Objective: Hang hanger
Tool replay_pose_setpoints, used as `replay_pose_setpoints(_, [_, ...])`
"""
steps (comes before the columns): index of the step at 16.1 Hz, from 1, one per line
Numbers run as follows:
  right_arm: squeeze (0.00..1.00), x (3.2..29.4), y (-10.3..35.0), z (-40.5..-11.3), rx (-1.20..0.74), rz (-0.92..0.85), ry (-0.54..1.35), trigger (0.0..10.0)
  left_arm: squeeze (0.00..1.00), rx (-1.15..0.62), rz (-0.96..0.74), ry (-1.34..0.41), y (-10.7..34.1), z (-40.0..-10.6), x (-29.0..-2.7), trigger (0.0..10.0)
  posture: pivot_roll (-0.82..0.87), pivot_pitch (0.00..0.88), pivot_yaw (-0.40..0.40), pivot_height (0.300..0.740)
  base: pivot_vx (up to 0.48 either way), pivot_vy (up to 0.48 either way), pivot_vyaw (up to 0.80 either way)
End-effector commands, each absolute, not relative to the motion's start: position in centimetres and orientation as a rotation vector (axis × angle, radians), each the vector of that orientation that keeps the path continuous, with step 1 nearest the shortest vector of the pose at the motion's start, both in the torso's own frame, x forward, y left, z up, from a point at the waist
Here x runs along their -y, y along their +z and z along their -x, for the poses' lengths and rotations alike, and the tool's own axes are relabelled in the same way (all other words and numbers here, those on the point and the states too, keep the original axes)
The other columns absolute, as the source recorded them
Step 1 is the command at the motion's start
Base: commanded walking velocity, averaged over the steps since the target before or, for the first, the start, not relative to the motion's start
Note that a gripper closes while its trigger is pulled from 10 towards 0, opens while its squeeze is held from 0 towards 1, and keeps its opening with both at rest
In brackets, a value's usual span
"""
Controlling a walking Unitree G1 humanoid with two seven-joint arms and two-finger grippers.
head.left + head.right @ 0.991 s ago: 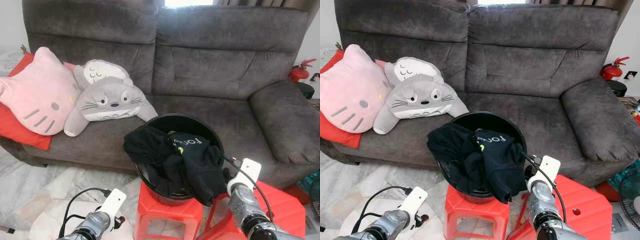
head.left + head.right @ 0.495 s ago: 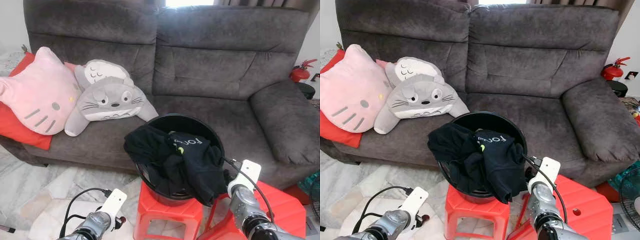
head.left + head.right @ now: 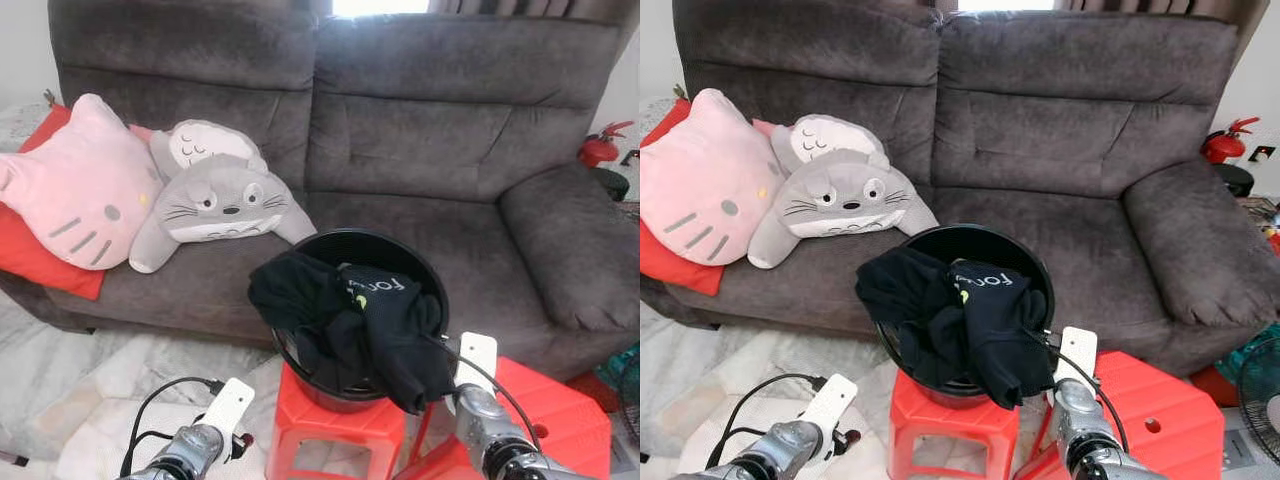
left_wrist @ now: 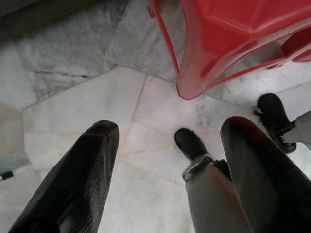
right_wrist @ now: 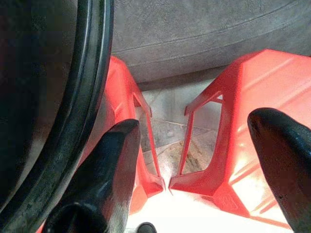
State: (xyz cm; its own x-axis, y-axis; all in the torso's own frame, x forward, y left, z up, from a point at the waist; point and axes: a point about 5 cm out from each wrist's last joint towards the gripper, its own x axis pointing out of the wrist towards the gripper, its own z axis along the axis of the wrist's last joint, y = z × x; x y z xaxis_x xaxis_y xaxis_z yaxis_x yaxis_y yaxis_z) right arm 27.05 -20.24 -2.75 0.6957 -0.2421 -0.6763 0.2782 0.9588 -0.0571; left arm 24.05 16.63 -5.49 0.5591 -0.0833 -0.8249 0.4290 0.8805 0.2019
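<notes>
No hanger was anywhere I could make out, so the sensible play looked like reaching the right gripper point(image 5: 194, 160) into the black bucket point(image 3: 400, 250) on the red stool point(image 3: 335, 420) and working through the dark clothes point(image 3: 350, 320) draped over its rim, going slow so the bucket wouldn't tip off. That right gripper sat just beside the bucket wall with its 2 fingers spread wide, holding and touching nothing. The left gripper point(image 4: 165, 165) hung low over the marble floor point(image 4: 73, 97) by the stool leg, fingers also apart and empty.
</notes>
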Motion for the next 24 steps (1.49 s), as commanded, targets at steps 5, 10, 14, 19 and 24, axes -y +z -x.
replay_pose_setpoints(5, [0.0,22.6,-2.1,-26.6,-0.602,-0.142,-0.484,10.0,0.0,-0.966,-0.413,-0.311,-6.4,-22.5,-17.4,10.0,-0.18,0.0,-0.026,0.74,0.0,0.0,0.0])
replay_pose_setpoints(10, [0.0,20.5,-0.2,-28.3,-0.386,-0.115,-0.432,10.0,0.0,-0.987,-0.415,-0.293,-6.9,-21.4,-18.5,10.0,-0.17,0.031,-0.002,0.74,0.0,0.0,0.0])
replay_pose_setpoints(14, [0.0,19.5,1.0,-27.6,-0.192,-0.114,-0.451,10.0,0.0,-1.007,-0.419,-0.297,-7.5,-20.1,-19.3,10.0,-0.17,0.079,0.026,0.74,0.0,0.0,0.0])
replay_pose_setpoints(19, [0.0,16.8,2.6,-25.6,-0.102,-0.011,-0.31,10.0,0.0,-1.003,-0.412,-0.299,-7.6,-19.6,-19.7,10.0,-0.16,0.117,0.045,0.74,0.0,0.0,0.0])
replay_pose_setpoints(24, [0.0,16.5,2.3,-24.7,-0.277,0.137,-0.274,10.0,0.0,-0.998,-0.415,-0.309,-7.6,-19.7,-19.5,10.0,-0.15,0.109,0.045,0.74,0.0,0.0,0.0])
